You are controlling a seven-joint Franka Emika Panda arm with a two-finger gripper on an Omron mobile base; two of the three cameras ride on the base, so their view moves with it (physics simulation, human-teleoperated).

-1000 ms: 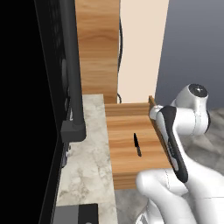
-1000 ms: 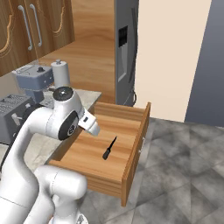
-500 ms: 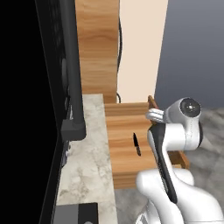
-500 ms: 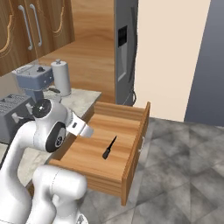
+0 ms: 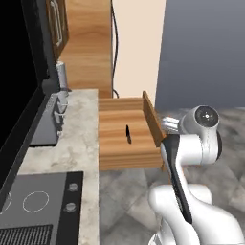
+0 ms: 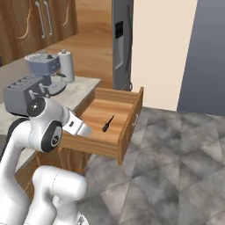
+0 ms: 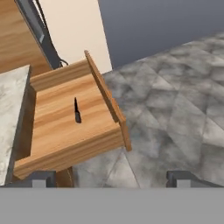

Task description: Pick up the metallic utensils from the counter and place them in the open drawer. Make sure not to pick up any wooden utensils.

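Hand view, worked left to right: a strip of marble table [image 7: 11, 100] runs along the edge at 9 o'clock, and the open drawer [image 7: 61, 144] juts out from it toward 3 o'clock, its front panel standing on edge. One metallic utensil [image 7: 77, 110], a slim dark knife, lies flat on the drawer's pale floor near the middle, blade toward 12 o'clock, touching no wall. Grey tiled floor spreads from 1 to 4 o'clock. The pincer [image 7: 111, 178] has its two tips set far apart at 6 o'clock, nothing between them; it hangs out over the floor beside the drawer front, not over the drawer. Left base view: a stovetop [image 5: 33, 206] sits at 7 o'clock, the drawer at centre with the knife [image 5: 128, 134] in it, and the white arm folded at 4 o'clock. Right base view: a toaster [image 6: 22, 92] and a grey coffee machine [image 6: 46, 70] stand at 10 o'clock, the drawer with the knife [image 6: 107, 123] at centre. Judgement: one knife is delivered and the empty pincer is between carries. No spoons or further knives are visible here, so the next move likely calls for turning back toward the island table, singling out a dark knife there and avoiding the tan spoons.
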